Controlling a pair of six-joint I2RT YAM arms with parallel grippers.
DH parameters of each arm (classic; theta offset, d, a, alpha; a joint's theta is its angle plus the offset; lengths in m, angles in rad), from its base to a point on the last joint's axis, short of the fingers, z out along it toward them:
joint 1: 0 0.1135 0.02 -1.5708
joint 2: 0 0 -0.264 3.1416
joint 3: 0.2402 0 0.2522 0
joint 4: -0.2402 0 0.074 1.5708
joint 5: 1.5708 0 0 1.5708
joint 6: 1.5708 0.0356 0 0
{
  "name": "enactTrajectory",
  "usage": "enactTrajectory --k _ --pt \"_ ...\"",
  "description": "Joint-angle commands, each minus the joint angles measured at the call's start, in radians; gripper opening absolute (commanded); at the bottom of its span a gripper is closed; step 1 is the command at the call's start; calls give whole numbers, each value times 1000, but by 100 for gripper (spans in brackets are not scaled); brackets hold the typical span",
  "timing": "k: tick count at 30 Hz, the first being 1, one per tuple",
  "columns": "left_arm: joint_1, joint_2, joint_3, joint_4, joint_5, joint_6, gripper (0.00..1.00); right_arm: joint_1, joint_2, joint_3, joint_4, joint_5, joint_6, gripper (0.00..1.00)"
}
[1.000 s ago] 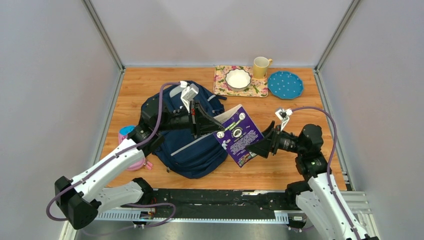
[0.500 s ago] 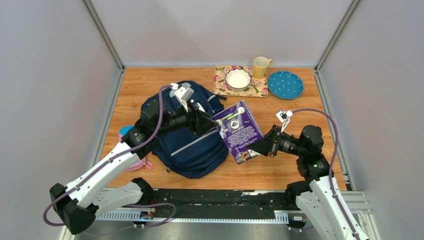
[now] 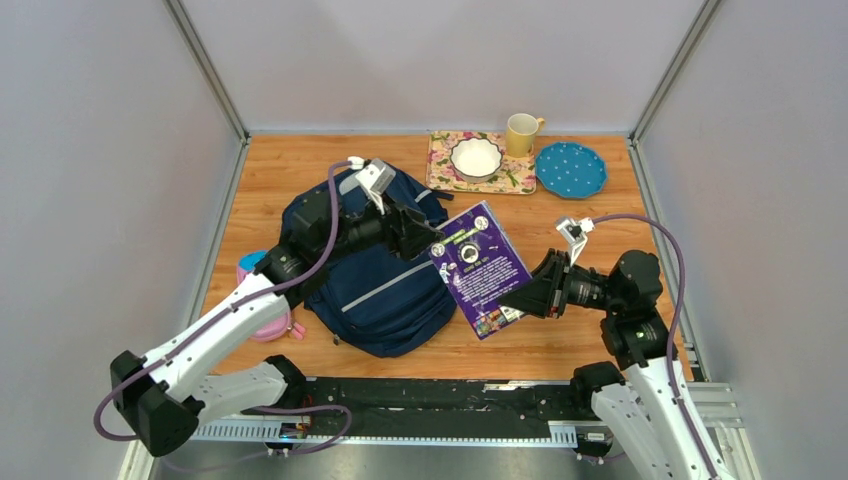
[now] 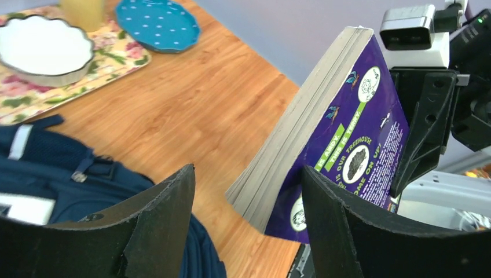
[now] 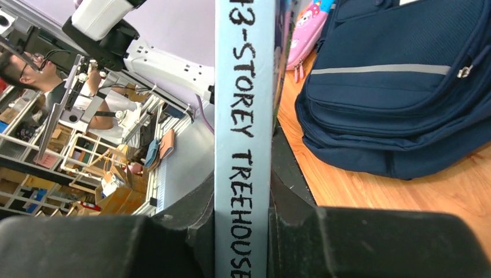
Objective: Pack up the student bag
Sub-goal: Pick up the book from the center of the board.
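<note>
The right gripper [image 3: 520, 298] is clamped on the near edge of a purple book [image 3: 478, 265], holding it tilted above the table [image 3: 560, 340]; the right wrist view shows both fingers pressed against the spine. The student bag [image 3: 375, 290] lies flat just left of the book, its long axis running roughly near to far. The left gripper [image 3: 425, 237] is the nearer to it: it hovers over the bag's far right part with its jaws apart and empty, facing the book's page edge. No open compartment can be confirmed from these views. The left arm crosses the bag and may obstruct insertion. A pink pencil case [image 3: 275, 328] lies against the bag's left side; a tray [image 3: 440, 165], mug [image 3: 521, 133] and blue plate [image 3: 570, 170] stand at the far edge.
</note>
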Motion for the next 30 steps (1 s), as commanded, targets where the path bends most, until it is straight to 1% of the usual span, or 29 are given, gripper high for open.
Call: enactTrajectory --k 1,2,5,10,12,13,15,16,18,19,20,21,22,23,24,25,28,30 --pt "-4 79 99 114 152 30 74 21 -17 119 -1 -118 -64 0" --pt "-1 90 107 136 215 24 74 27 -14 128 -23 -123 -86 0" --pt "2 116 112 203 300 -19 74 44 -7 140 -37 -163 -115 0" --pt "22 109 116 194 318 -7 75 57 -7 140 -55 -206 -151 0" --pt "32 112 121 191 350 -11 75 68 -15 148 -58 -211 -160 0" --pt "39 116 124 200 416 -23 75 70 -20 160 -63 -220 -174 0" --pt "51 142 141 202 470 -46 75 76 -20 171 -63 -240 -184 0" --pt "54 150 144 216 525 -74 75 80 -14 182 -66 -247 -190 0" --pt "57 181 150 240 585 -103 76 99 -4 197 -83 -266 -230 0" --pt "59 191 150 275 652 -141 76 105 8 206 -142 -269 -258 0" --pt "59 201 149 304 686 -167 76 122 14 225 -171 -272 -319 0" --pt "59 216 144 371 717 -195 76 125 22 232 -198 -258 -339 0" --pt "60 222 139 410 776 -258 76 125 34 242 -237 -252 -361 0" --pt "59 228 126 448 806 -290 76 126 42 252 -245 -252 -373 0" --pt "59 239 117 525 829 -321 76 128 51 255 -242 -255 -378 0" --pt "59 242 109 544 855 -367 76 125 65 262 -239 -244 -378 0" --pt "59 244 86 530 887 -370 76 128 86 275 -213 -226 -368 0" --pt "59 227 63 484 887 -352 63 128 94 278 -206 -208 -373 0"
